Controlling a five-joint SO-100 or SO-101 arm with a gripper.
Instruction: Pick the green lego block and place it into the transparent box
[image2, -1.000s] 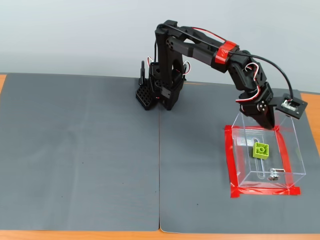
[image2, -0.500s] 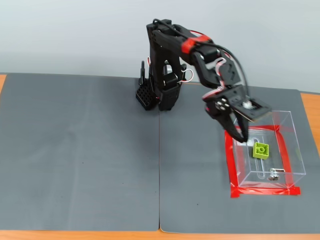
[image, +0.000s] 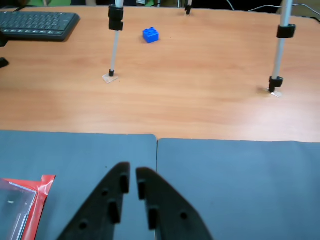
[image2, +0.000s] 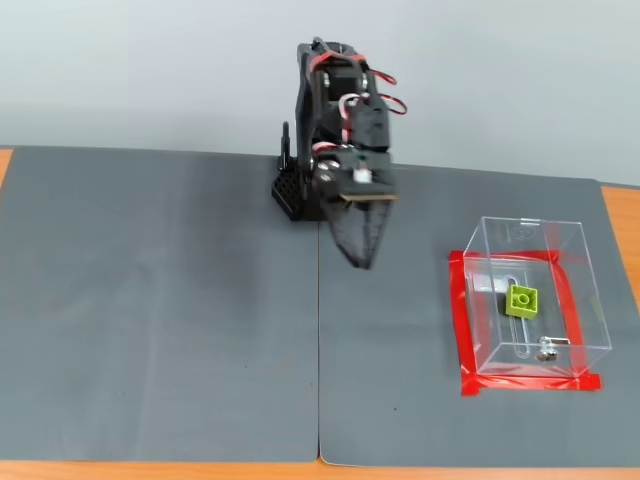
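Note:
The green lego block (image2: 521, 300) lies studs-down on the floor inside the transparent box (image2: 590, 300), which stands on the grey mat at the right of the fixed view, ringed by red tape. A small metal piece (image2: 546, 350) sits near the box's front wall. My gripper (image2: 360, 262) hangs over the mat's middle seam, well left of the box, folded back near the arm's base. In the wrist view the gripper (image: 133, 180) has its black fingers nearly touching, with nothing between them. A corner of the box (image: 11, 205) and its red tape show at lower left there.
Two grey mats (image2: 160, 300) cover the table, meeting at a seam (image2: 319, 350). Beyond the mats in the wrist view are bare wood, a blue lego block (image: 150, 35), two thin stand legs (image: 114, 45) (image: 277, 55) and a keyboard (image: 37, 25).
The arm has swung left from above the box and folded back toward its base. The green block stays inside the box, unmoved.

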